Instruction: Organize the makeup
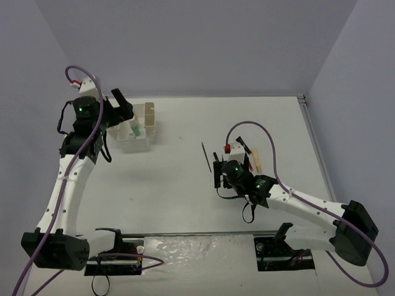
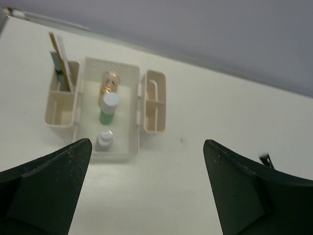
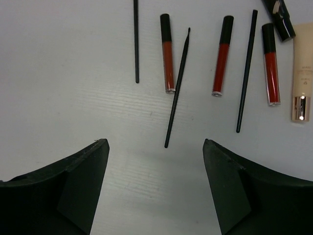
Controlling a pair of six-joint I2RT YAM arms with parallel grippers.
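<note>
The amber bottle, green bottle and grey bottle stand in the middle tray of the white-and-beige box. A tan pencil stands in its left side pocket. My left gripper is open and empty, high above the table by the box. My right gripper is open and empty above a row of makeup: three red tubes, thin black brushes and a tan tube. The nearest brush tip lies between the jaws' line.
A thin black pencil lies left of my right gripper. The box's right side pocket looks empty. A black capped item lies just left of the tan tube. Walls close the table at the back and right.
</note>
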